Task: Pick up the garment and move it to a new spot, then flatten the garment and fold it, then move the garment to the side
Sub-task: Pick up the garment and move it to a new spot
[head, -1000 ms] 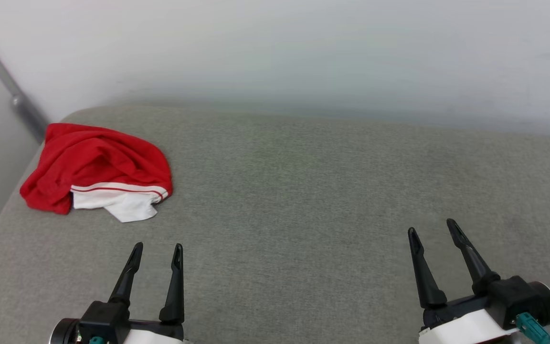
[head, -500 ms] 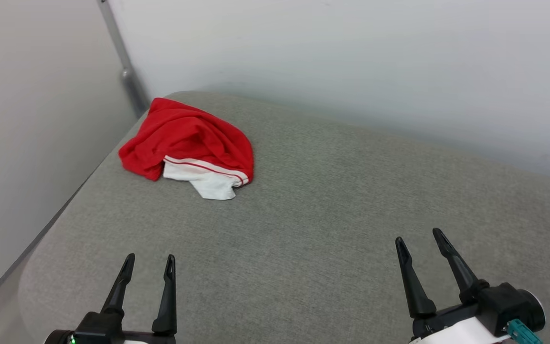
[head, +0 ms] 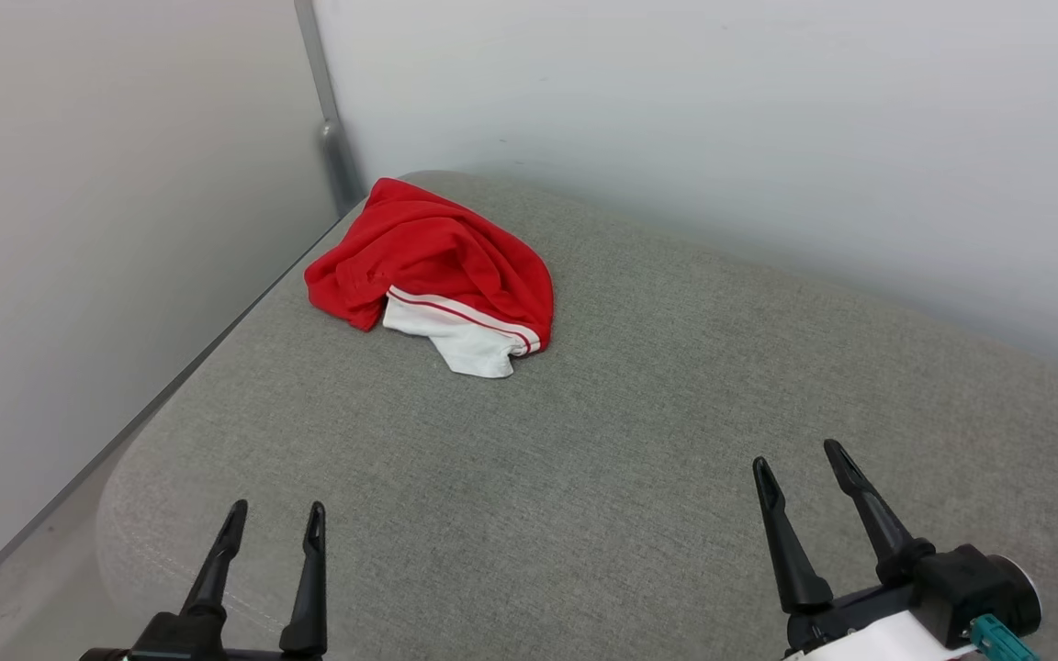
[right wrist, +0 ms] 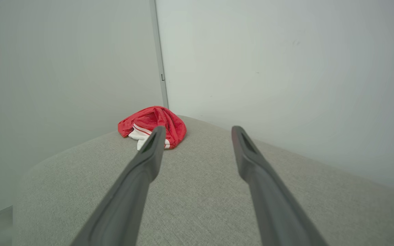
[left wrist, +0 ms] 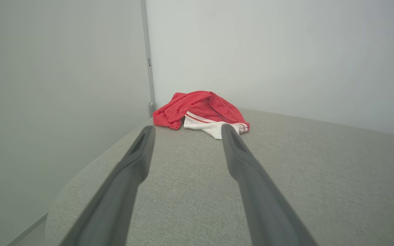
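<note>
The garment (head: 437,266) lies crumpled on the grey cushion (head: 639,441), near its far left corner. It is well ahead of your left gripper (head: 275,508), and farther ahead and off to the left of your right gripper (head: 797,455). Both pairs of fingers stand apart, holding nothing, over the cushion's near side. You're at the first step, with the pick-up not yet begun. Next, I'd judge, reach forward and pinch a raised red fold. One white sleeve (head: 465,335) shows, but whatever else tells front from back is buried in the heap.
</note>
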